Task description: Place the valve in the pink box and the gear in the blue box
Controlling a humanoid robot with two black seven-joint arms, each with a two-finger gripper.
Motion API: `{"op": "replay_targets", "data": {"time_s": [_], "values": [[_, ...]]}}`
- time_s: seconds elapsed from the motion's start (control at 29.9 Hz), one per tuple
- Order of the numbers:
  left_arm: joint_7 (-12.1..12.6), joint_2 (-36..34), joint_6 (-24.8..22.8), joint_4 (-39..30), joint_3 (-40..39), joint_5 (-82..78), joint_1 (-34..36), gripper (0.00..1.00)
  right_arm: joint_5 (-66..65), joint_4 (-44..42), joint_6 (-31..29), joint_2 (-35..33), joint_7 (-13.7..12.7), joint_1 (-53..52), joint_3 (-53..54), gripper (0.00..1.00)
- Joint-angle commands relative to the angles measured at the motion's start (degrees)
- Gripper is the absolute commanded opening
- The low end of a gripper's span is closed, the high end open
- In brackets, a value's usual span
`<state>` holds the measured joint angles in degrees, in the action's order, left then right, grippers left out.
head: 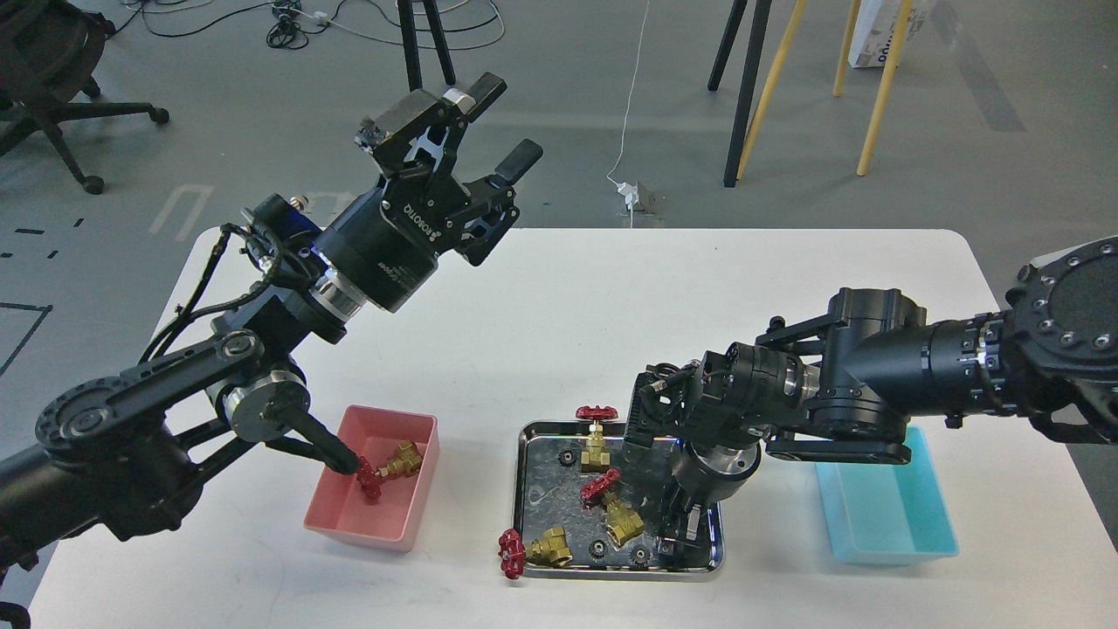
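Note:
One valve [395, 465] lies in the pink box [367, 520] at the front left. Three more valves [596, 441] [617, 510] [540, 549] lie in or on the rim of the steel tray [525, 489], along with several black gears [566, 457] [598, 549] [639, 555]. The blue box [882, 515] stands right of the tray, with nothing showing inside. My left gripper [505, 122] is open and empty, raised high over the table's back left. My right gripper [679, 527] points down into the tray's right front corner; its fingers are dark and hard to tell apart.
The white table's edge [568, 231] runs along the back. My right arm [865, 384] spans above the blue box's back end. My left arm's elbow [262, 411] hangs over the pink box's left side. Floor, cables and stand legs lie beyond the table.

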<state>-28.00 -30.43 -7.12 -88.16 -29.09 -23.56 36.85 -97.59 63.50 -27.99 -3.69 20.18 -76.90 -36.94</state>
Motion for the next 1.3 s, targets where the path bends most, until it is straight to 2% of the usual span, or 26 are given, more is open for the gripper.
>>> {"op": "replay_targets", "data": {"time_s": [0.0,0.1,0.2,0.33,0.37,0.63,0.8,0.94,1.04,1.14,1.27], "values": [[0.0,0.0,0.0,0.4,0.0,0.0,-0.1,0.7,-0.1,0.0,0.0,0.0,0.1,0.0,-0.2,0.44],[0.0,0.0,0.0,0.6,0.1,0.0,-0.1,0.7,0.0,0.0,0.0,0.0,0.1,0.0,-0.2,0.42],[0.0,0.0,0.0,0.6,0.1,0.0,-0.1,0.7,0.0,0.2,0.0,0.0,0.1,0.0,-0.2,0.32],[0.0,0.0,0.0,0.6,0.1,0.0,-0.1,0.7,-0.1,0.5,0.0,0.0,0.0,0.0,-0.2,0.07],[0.0,0.0,0.0,0.6,0.1,0.0,-0.1,0.7,-0.1,0.6,0.0,0.0,-0.1,-0.1,-0.2,0.03],[0.0,0.0,0.0,0.7,0.1,0.0,-0.4,0.7,0.3,3.8,0.0,-3.4,-0.1,-4.8,1.7,0.0],[0.0,0.1,0.0,0.6,0.2,0.0,-0.6,0.7,1.1,10.6,0.0,-15.7,-0.1,-12.0,5.1,0.0],[0.0,0.3,0.0,0.6,0.3,0.0,-0.6,0.7,-0.1,17.0,0.0,-30.8,-0.3,-14.8,4.5,0.0],[0.0,0.7,0.0,0.7,0.4,-0.1,-0.6,0.7,-5.7,20.5,0.0,-40.3,-1.3,-14.0,2.8,0.01],[0.0,1.0,0.0,0.7,0.4,-0.1,-0.6,0.7,-11.7,22.4,0.0,-46.7,-3.0,-10.7,1.8,0.01],[0.0,2.6,0.1,0.7,0.4,-1.5,-0.5,0.7,-12.4,23.8,0.0,-50.0,-3.6,-6.0,2.7,0.01]]}}
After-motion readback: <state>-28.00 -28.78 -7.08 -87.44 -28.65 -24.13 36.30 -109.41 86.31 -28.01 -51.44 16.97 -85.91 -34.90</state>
